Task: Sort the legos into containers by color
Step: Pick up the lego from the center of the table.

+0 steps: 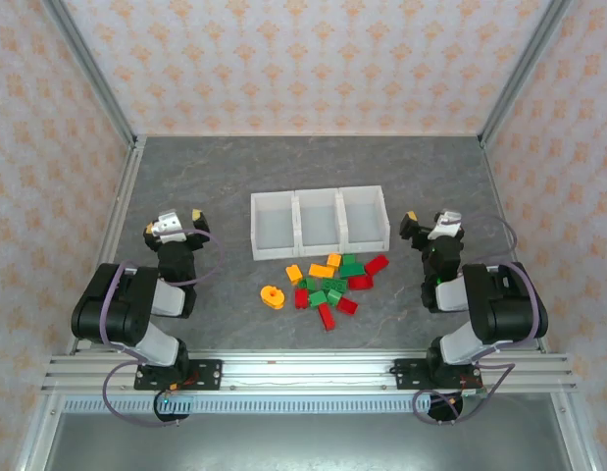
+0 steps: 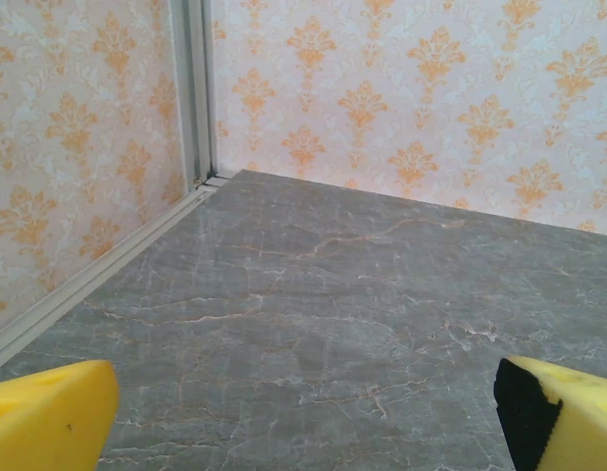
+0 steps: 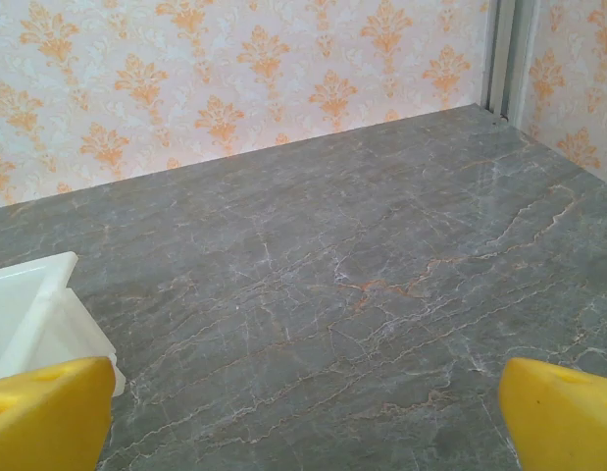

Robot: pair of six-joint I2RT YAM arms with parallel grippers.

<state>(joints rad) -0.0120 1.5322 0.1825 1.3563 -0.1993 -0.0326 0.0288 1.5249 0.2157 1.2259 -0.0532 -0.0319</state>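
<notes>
Progress: nothing had been sorted, as far as the pictures showed; the task looked to be at its very start.
Containers: the three white containers point(image 1: 296, 224) stood joined in one row at the middle of the surface point(image 1: 205, 177). In the top view no brick lay in any of the three compartments.
Legos: the legos point(image 1: 328, 283) lay loose on the surface in one mixed heap just in front of the row's near wall. Red, green and orange pieces were jumbled together, several of them touching.
Round piece: the orange round piece point(image 1: 273, 295) lay a little apart at the heap's left edge.
Left gripper: the left gripper point(image 1: 174, 222) hung to the left of the row, well apart from the heap. Its jaws were spread wide with nothing between them, and in its wrist view the yellow fingertips point(image 2: 48, 417) framed grey surface.
Right gripper: the right gripper point(image 1: 429, 222) hung to the right of the row, likewise spread wide and holding nothing. Its wrist view caught a corner of the nearest container point(image 3: 28, 294) at the left.
Left to do: every brick had yet to be picked up and dropped in, so the whole job remained.
Colour plan: no compartment held a colour yet, so which colour went where looked undecided.
Reach: the heap sat between the two arms, so either could probably have started.
</notes>
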